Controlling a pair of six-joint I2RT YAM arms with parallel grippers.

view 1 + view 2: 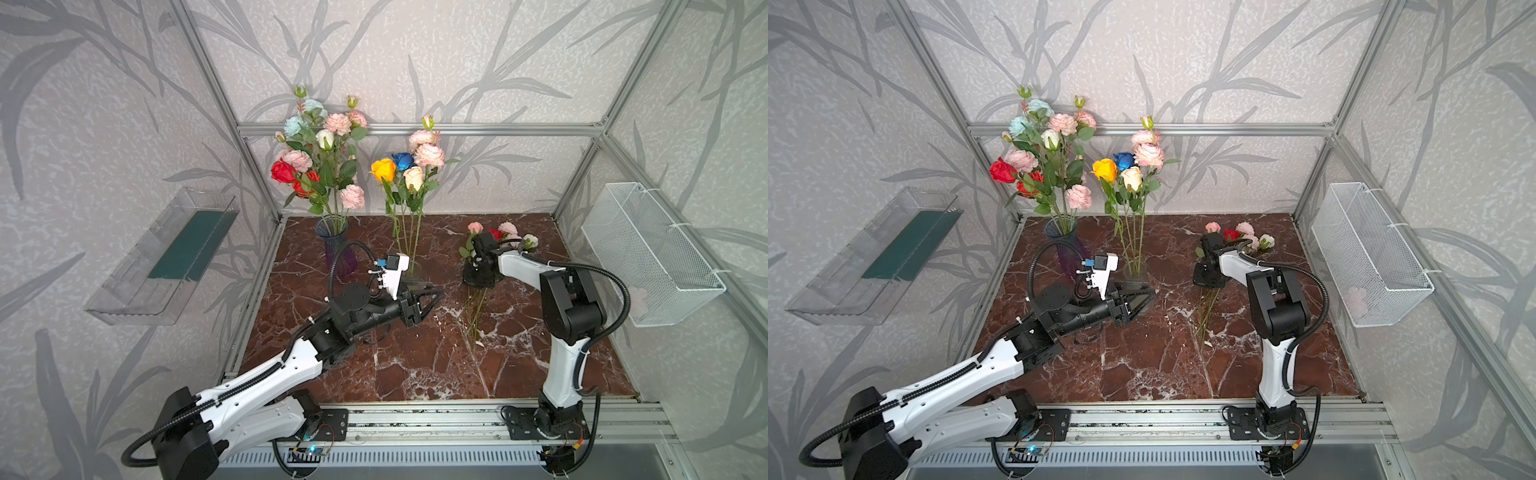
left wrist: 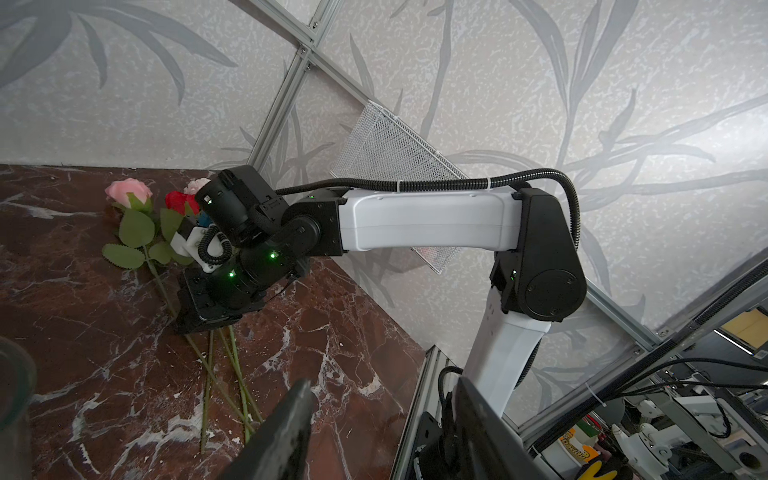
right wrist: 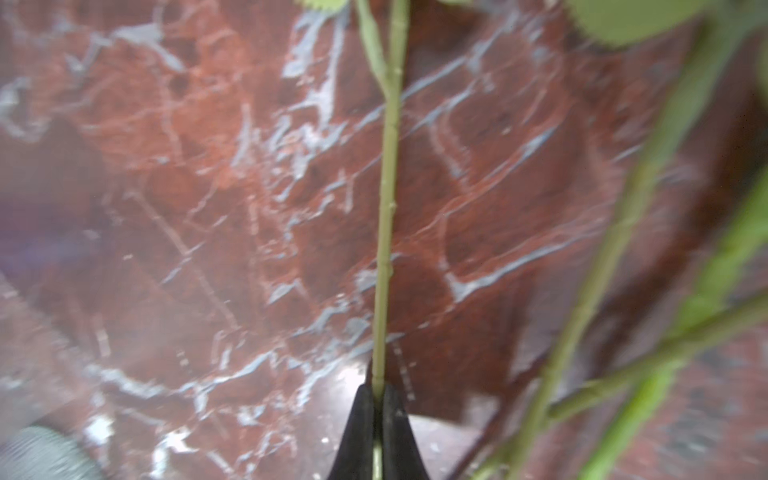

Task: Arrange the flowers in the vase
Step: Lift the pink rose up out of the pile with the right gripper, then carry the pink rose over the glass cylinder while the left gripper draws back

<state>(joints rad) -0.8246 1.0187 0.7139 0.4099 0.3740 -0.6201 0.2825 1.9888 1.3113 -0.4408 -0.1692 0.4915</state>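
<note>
Flowers [image 1: 508, 229] lay loose on the marble tabletop [image 1: 415, 365], well to the right of the clear vase [image 1: 413, 270]. Their pink, red and cream heads lay toward the back wall and their thin stems fanned toward the front. The right gripper [image 3: 378, 390] was clamped tight on one green stem [image 3: 387, 208], slender and knobbly. Its black pads pinched the stem just above the stone, and other stems crossed, blurred, beside it. That arm rose from the front rail with its elbow high, its forearm sloping down and its wrist bent so the tool pointed down into the bunch.

Right of the bunch, bare veined slab ran to the metal frame. In front of the clear vase a broad stretch of red-brown marble was open.

The left gripper [image 1: 435, 295] hovered level just in front of the clear vase, jaws about half apart and empty, its arm raised high. Left of the clear vase stood a ribbed purple vase [image 1: 338, 253] crowded with blooms. The clear vase held tall roses and peonies.
</note>
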